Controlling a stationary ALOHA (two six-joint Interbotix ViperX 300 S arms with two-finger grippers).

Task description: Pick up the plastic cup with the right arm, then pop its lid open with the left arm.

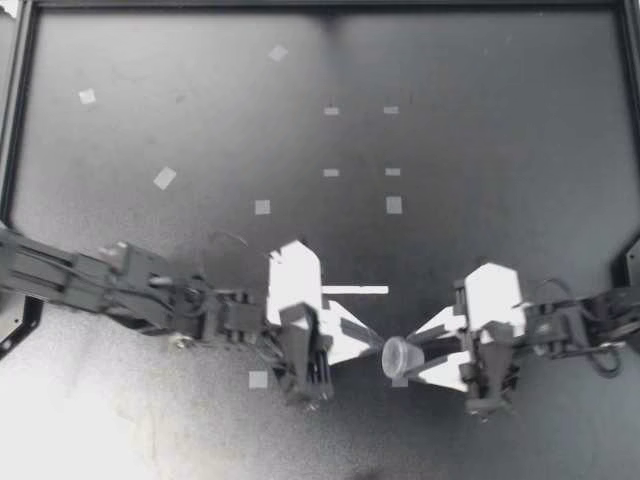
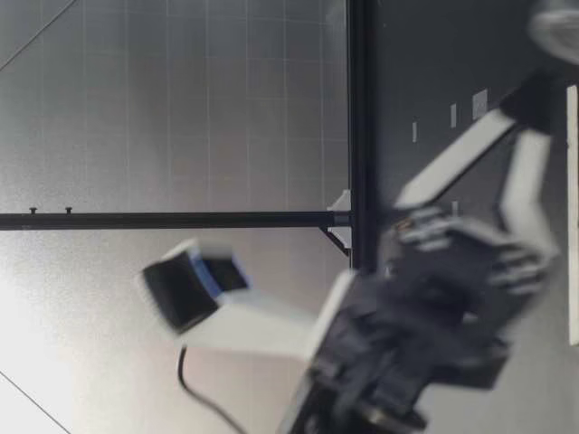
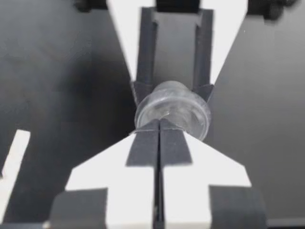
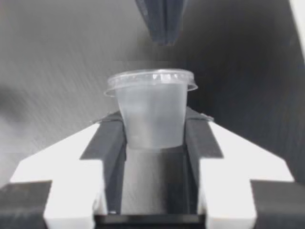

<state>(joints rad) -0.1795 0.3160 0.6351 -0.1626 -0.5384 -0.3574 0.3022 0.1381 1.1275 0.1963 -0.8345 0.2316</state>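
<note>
A small clear lidded cup (image 1: 400,356) hangs between my two grippers near the table's front. My right gripper (image 1: 415,357) is shut on it. In the right wrist view both dark pads press the sides of the cup (image 4: 151,102) below its lid. My left gripper (image 1: 377,350) is shut, and its joined tips are just short of the lid's rim on the opposite side. The left wrist view shows my left gripper (image 3: 159,125) close to the cup (image 3: 174,107), with the right gripper's fingers (image 3: 143,90) behind. In the low view my left gripper (image 2: 536,95) points at the blurred cup (image 2: 556,27).
A white strip (image 1: 355,290) lies on the dark table just beyond my left gripper. Several small tape squares (image 1: 262,207) dot the surface, one (image 1: 258,379) under my left wrist. A black frame (image 1: 20,100) borders the table.
</note>
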